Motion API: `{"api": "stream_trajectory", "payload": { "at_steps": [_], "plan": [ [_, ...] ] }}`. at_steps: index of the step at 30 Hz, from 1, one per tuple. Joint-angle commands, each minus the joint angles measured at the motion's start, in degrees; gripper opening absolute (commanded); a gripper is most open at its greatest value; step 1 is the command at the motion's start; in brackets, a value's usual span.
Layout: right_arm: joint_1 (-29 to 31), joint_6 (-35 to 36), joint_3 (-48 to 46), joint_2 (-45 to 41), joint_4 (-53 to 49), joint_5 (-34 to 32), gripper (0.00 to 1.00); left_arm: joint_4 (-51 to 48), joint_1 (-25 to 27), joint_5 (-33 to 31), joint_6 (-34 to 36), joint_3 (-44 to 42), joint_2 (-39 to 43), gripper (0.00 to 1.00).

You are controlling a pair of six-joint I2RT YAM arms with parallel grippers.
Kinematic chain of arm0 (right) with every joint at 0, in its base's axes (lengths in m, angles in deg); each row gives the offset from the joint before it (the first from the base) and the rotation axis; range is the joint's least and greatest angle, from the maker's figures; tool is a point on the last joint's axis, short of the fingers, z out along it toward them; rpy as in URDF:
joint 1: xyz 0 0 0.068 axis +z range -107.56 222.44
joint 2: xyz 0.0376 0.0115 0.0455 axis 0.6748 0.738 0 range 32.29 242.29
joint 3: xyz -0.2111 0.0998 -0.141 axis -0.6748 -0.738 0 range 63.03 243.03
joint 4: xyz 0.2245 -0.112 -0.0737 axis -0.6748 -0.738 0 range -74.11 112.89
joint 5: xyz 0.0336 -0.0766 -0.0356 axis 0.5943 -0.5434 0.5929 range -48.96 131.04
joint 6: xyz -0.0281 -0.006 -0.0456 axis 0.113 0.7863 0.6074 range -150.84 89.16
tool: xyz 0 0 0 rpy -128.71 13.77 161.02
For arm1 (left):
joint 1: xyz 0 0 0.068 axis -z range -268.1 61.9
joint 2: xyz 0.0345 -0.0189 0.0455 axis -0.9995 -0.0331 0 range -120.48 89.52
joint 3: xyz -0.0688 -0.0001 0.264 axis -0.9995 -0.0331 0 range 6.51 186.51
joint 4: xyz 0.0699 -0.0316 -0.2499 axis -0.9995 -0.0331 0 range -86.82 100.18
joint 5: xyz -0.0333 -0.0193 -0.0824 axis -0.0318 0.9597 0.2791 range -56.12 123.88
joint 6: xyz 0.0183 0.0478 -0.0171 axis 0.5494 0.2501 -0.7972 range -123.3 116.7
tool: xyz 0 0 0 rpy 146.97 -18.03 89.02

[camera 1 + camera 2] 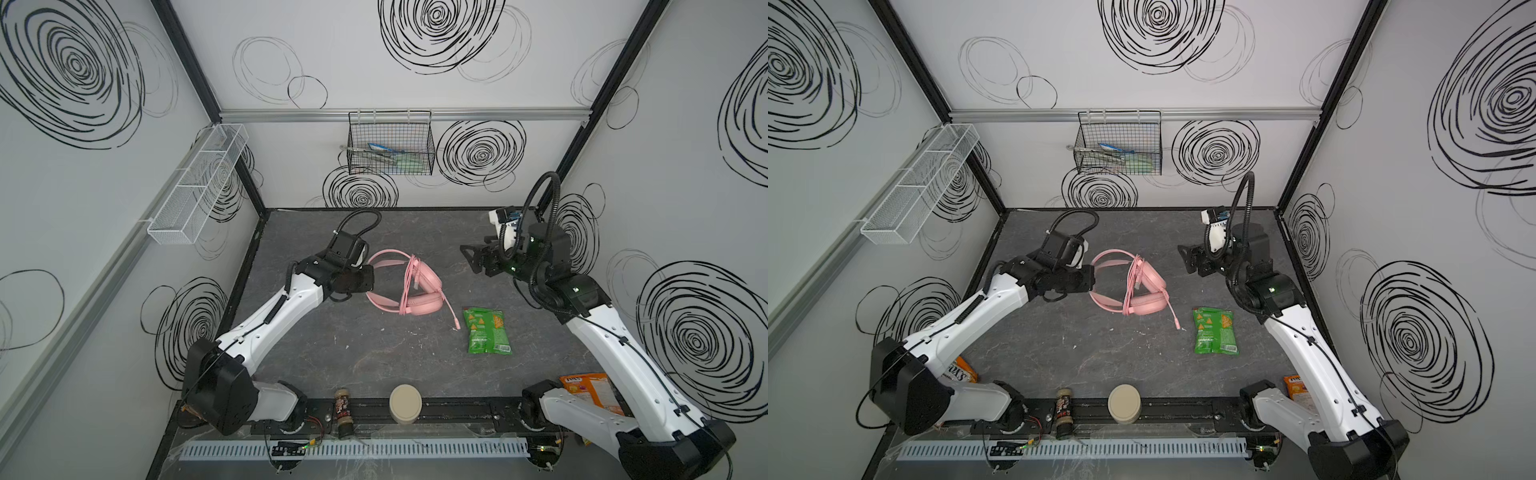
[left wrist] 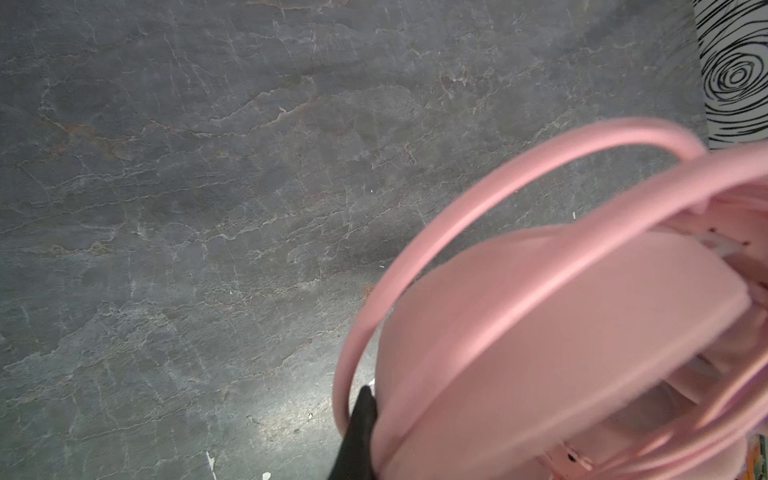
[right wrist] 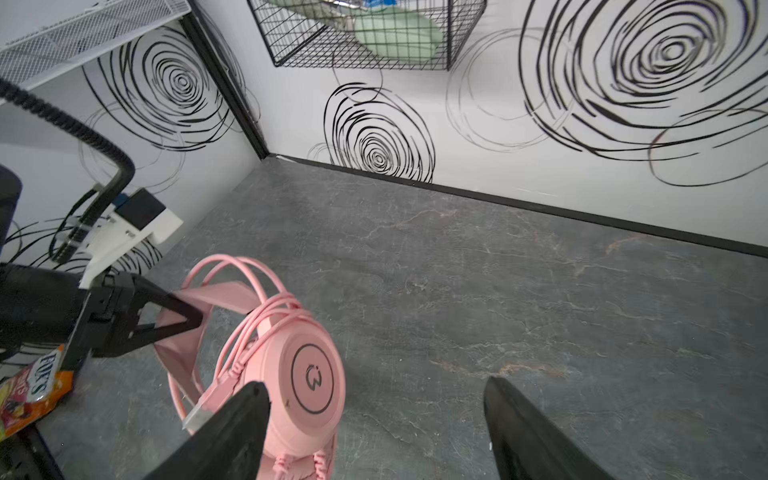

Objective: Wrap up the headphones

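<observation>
Table (image 1: 374,361): dark grey stone-look slab with pale veining and a few white flecks. Walls are white with black scribble spirals, on black frame posts.

Far wall: an alu rail carries a black wire basket (image 1: 390,145) with some items in it. Left wall: a white mesh tray (image 1: 195,187).

Headphones (image 1: 415,291) are held up over mid-table, a bit toward the far side, with the headband pointing left and the earcups right. The cable (image 1: 409,282) is looped around the band just beside the cups. The microphone sticks out near-right.

Left hand (image 1: 369,282) is clamped tight on the headband; the right wrist view shows its fingers pinching the flat band.

Right hand (image 1: 468,259) is spread wide and holds nothing, right of the headphones and clear of them.

Green snack bag (image 1: 487,331) lies flat just right of the microphone.

Near edge: a brown jar (image 1: 344,411) on its side, a beige round tub (image 1: 405,404), an orange packet (image 1: 592,392) by the right arm base, and a white slotted duct (image 1: 374,451).
</observation>
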Motion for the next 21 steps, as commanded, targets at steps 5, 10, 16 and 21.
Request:
{"api": "stream_trajectory", "payload": {
  "at_steps": [5,10,16,21],
  "plan": [
    [5.93,3.02,-0.90,4.20,-1.91,1.78,0.82,7.25,0.47,1.84,-2.62,1.07,3.70,0.00],
    [8.47,3.59,-1.46,7.08,-0.45,-0.85,0.80,7.55,1.73,1.48,-3.46,1.25,3.83,0.00],
    [8.55,4.12,-2.12,8.79,1.22,-1.11,0.78,7.88,3.22,1.29,-4.06,1.77,3.42,0.00],
    [8.90,3.71,-2.78,8.88,2.12,-0.24,0.78,8.00,4.19,1.13,-4.32,1.99,2.91,0.00]
  ]
}}
